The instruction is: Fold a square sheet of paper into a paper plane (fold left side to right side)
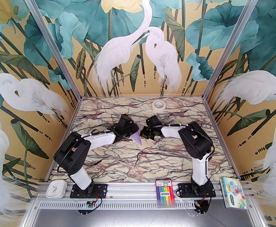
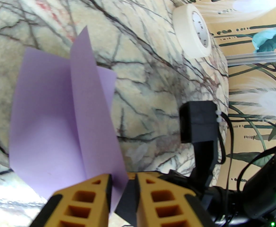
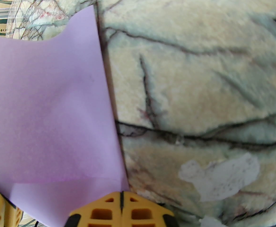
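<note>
Okay, spotting the half-folded lavender paper [image 1: 138, 139] on the table [image 1: 128, 164], sitting between both grippers. Seeing left gripper [image 2: 123, 176] slightly ajar around its edge, right gripper [image 3: 121, 193] pinched fully shut at its corner.

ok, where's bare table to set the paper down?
Free: the near table strip between the rail and the paper; the far-left corner; far right, past the tape. Crowded: centre, where left claw and right claw meet at the paper.

Top cam: high behind the near edge, looking down and far over table [image 1: 138, 159]. Wrist cams: close, mid-table; left faces right-far. All share paper [image 2: 48, 126].
</note>
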